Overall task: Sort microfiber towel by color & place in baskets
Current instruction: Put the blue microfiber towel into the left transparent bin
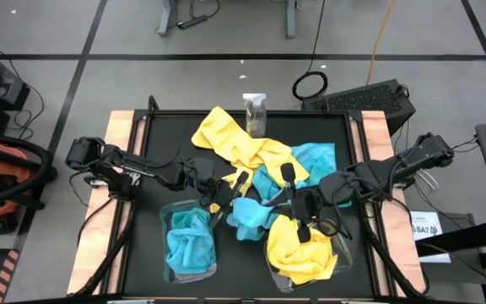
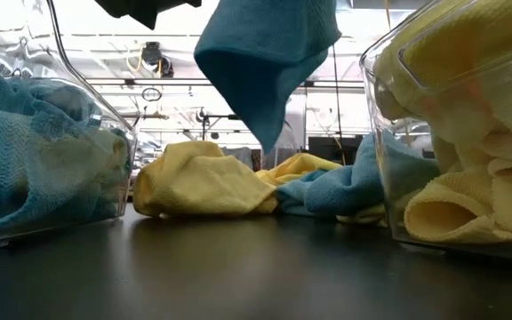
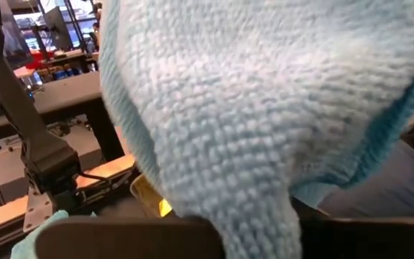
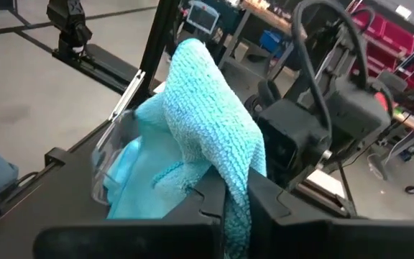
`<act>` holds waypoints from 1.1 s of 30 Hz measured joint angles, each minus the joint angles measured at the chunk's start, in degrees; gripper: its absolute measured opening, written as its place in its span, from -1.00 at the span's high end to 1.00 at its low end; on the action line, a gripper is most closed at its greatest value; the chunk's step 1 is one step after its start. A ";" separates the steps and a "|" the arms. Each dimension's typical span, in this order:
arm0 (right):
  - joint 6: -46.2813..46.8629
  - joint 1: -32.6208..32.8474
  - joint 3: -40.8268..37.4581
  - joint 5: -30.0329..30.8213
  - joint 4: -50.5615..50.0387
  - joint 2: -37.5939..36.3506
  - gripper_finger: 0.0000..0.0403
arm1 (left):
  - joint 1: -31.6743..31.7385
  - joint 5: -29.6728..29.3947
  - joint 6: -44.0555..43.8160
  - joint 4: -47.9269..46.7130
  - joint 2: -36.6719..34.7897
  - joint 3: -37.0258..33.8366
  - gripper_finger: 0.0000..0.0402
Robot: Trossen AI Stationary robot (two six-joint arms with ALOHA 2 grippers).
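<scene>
A turquoise blue towel (image 1: 247,215) hangs in the air over the middle of the table, between my two grippers. My left gripper (image 1: 226,201) reaches in from the left and my right gripper (image 1: 288,205) from the right; both are shut on it. Behind it a loose heap of yellow towels (image 1: 230,139) and blue towels (image 1: 315,159) lies on the black tabletop. The near-left basket (image 1: 189,272) holds blue towels (image 1: 188,241). The near-right basket (image 1: 342,247) holds yellow ones (image 1: 302,249). My left gripper has a gathered bunch of the blue towel (image 3: 259,229) between its fingers, coming at it about level from the table's left. The cloth billows in front of the fingertips and hides them. My right gripper pinches another bunched part of the same towel (image 4: 236,205) between its two fingers, slanting slightly down from the table's right. The cloth (image 4: 196,68) humps up beyond the fingers. The towel is lifted clear, its lowest corner (image 2: 269,142) hanging slack above the table.
A small clear spray bottle (image 1: 256,112) stands at the table's far edge behind the heap. Wooden strips (image 1: 123,135) run along the left and right table sides. Bare black tabletop (image 2: 256,267) lies between the two baskets at the near edge.
</scene>
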 joint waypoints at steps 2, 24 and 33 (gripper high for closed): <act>0.61 0.00 0.00 0.00 -1.01 0.00 0.89 | 0.00 0.00 -0.01 -0.09 0.00 0.00 0.96; 10.15 4.17 0.00 14.05 -16.00 -0.02 -0.06 | -2.23 -4.77 0.38 -19.37 -17.16 -0.04 0.98; 20.94 4.27 0.00 16.79 -28.15 -0.03 -0.07 | -6.47 -10.60 -0.74 -30.00 -23.56 -0.07 0.98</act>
